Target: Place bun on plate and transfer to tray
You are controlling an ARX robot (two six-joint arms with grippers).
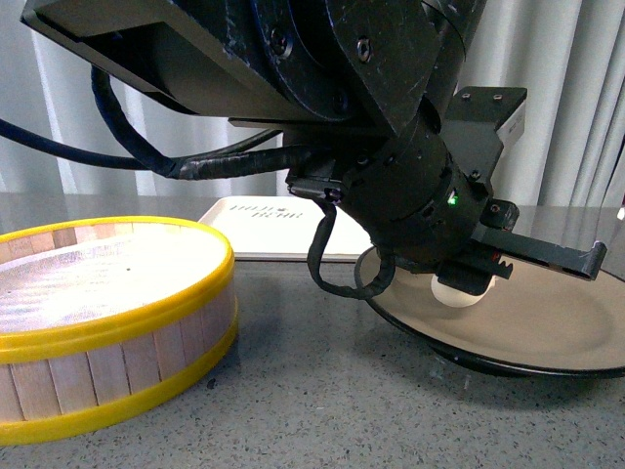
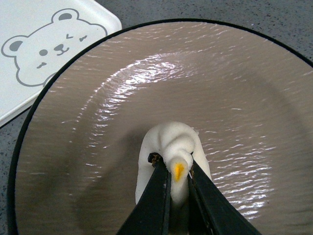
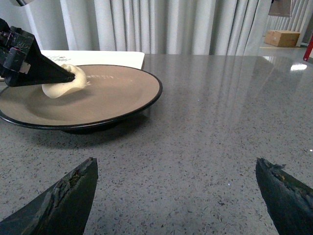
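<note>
My left gripper (image 2: 177,169) is shut on the cream-white bun (image 2: 172,147), pinching its pleated top. The bun (image 1: 459,292) hangs just over the tan inside of the black-rimmed plate (image 1: 547,327), or touches it; I cannot tell which. From the right wrist view the bun (image 3: 66,82) shows on the far side of the plate (image 3: 122,95), with the left gripper's (image 3: 72,73) dark fingers on it. My right gripper (image 3: 176,188) is open low over bare grey table, short of the plate. The white tray (image 1: 264,230) lies behind the plate, its bear print (image 2: 46,46) visible.
A round wooden steamer basket (image 1: 107,313) with yellow rims stands at the front left. The left arm's body and cables (image 1: 322,98) fill the upper middle of the front view. Grey curtains hang behind the grey speckled table (image 3: 220,122).
</note>
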